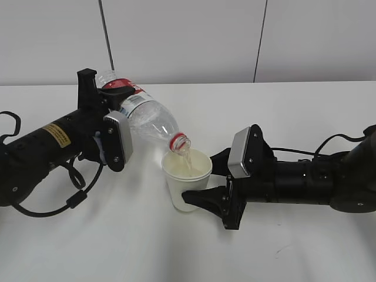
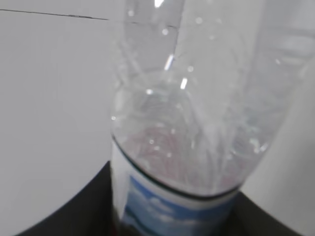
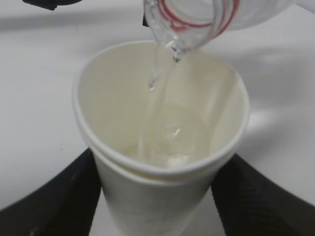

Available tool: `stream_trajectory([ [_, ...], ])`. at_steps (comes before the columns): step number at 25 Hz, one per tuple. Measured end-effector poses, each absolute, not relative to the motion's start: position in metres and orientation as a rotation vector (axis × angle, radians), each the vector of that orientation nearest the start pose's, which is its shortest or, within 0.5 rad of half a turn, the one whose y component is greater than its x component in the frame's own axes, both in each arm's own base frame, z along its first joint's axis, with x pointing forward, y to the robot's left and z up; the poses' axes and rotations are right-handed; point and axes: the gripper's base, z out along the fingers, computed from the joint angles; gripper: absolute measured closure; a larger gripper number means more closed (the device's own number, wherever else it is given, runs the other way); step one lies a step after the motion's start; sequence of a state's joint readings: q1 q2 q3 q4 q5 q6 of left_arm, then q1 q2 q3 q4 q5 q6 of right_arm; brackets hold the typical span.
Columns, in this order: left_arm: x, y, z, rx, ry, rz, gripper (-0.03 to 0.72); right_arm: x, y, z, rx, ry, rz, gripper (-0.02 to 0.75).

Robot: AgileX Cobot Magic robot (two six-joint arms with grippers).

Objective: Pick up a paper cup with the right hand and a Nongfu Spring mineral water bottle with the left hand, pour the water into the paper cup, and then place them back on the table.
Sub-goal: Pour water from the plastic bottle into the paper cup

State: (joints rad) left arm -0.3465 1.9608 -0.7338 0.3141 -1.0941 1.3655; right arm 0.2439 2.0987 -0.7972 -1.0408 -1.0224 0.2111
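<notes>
My left gripper [image 1: 111, 106] is shut on the clear water bottle [image 1: 147, 117] at its red-and-white label and holds it tilted, mouth down to the right. The red neck ring [image 1: 179, 141] is over the white paper cup [image 1: 187, 179], and water streams into it. My right gripper [image 1: 202, 179] is shut on the cup, one black finger [image 1: 205, 198] on each side, and holds it upright, base near the table [image 1: 176, 252]. In the right wrist view the cup [image 3: 160, 162] fills the frame with the bottle mouth [image 3: 192, 22] above it. The left wrist view shows the bottle [image 2: 197, 113] close up.
The white table runs to a pale wall [image 1: 188, 35] at the back. A small dark scuff [image 1: 286, 248] marks the table at the front right. Black cables [image 1: 76, 197] loop below the left arm.
</notes>
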Motion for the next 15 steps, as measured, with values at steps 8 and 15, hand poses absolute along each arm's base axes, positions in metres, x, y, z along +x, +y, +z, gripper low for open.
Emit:
stream_trajectory([
  [8,0.3255,-0.1441,0.1451,1.473,0.803,0.680,0.381,0.3098,0.1467,0.0890,-1.188,1.586,0.681,0.234],
  [15,0.3255,-0.1441,0.1455,1.472,0.802,0.681,0.381,0.3096,0.1468,0.0889,-1.193,1.583,0.679,0.234],
])
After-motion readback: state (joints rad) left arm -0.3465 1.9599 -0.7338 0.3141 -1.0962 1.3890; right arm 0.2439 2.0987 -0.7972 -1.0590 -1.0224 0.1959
